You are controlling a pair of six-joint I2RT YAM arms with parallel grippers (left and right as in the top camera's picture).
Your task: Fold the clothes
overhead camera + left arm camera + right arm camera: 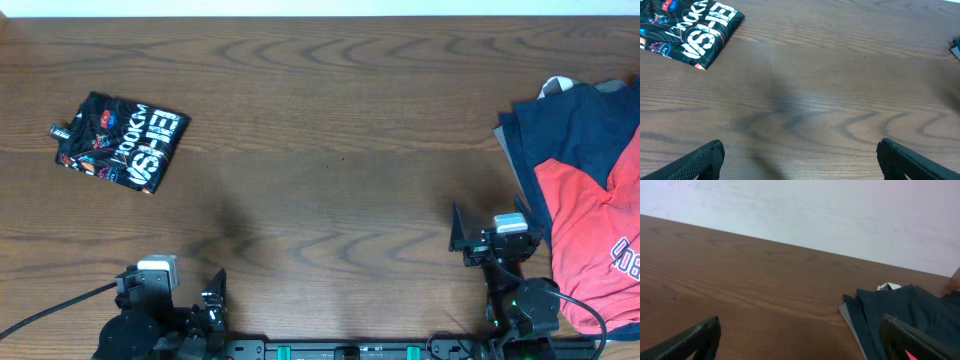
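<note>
The black jersey lies folded into a compact rectangle near the left edge of the desk, towards the far left corner. Its white lettering and colourful logos face up, and one long side is at a slant to the desk edge. In the left wrist view the jersey fills the upper left corner, flat on the wood, with fine blue lines showing on the black cloth. Nothing touches it.

The brown wooden desk is bare wood grain from the jersey across to the right side. The left gripper sits at the near edge, left of the middle and well apart from the jersey. Its wrist view shows the left gripper with the two dark fingers spread wide over bare wood, grasping nothing.

The right gripper is near the right part of the near edge. In its own view the right gripper also has its fingers spread wide and empty.

Just beside it, at the right edge, lies an unfolded heap: a navy garment partly under a red shirt, with a grey layer peeking out beneath. A pale wall rises behind the far edge.
</note>
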